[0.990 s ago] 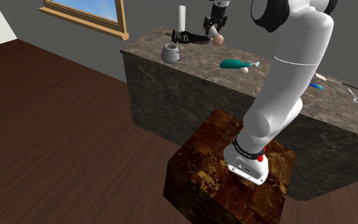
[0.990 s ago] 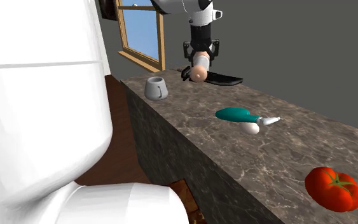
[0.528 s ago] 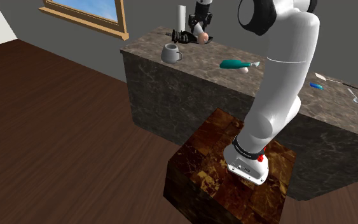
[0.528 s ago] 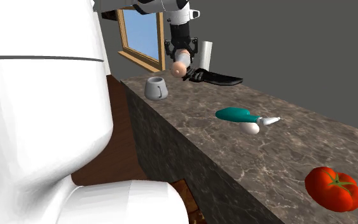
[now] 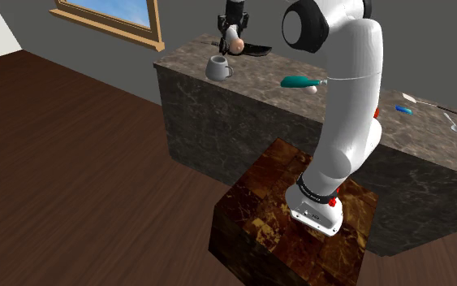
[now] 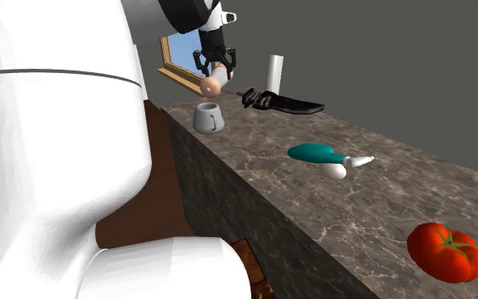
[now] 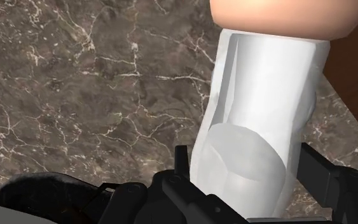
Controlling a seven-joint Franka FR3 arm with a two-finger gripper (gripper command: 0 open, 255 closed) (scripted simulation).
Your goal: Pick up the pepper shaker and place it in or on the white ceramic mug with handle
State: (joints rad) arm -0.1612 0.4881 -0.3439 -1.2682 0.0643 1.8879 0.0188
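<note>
We're pinching the pepper shaker in the gripper. Both black fingers are pressing on its white body, and its peach-coloured end is pointing away from the hand, down toward the counter.

The shaker is hanging in the air above the mug, clear of the rim and not touching it. In the second exterior view it's sitting almost straight over the mug. In the shoulder view it's reading higher and toward the mug's far side, so we're not calling it centred over the opening. In the wrist view, dark veined stone and a strip of brown wood floor are showing past the shaker.

The mug is rendering grey-white. It's standing upright on the stone near the counter's corner, with its handle facing the teal-handled tool.

Other items, placed from the mug:
- A black object is lying just behind the mug.
- A white cylinder is standing upright behind the mug, next to that black object.
- The teal-handled tool is lying well along the counter from the mug.
- A tomato is sitting farther along again, well apart from the mug.
- A wood-framed window is showing on the wall beyond the mug.
</note>
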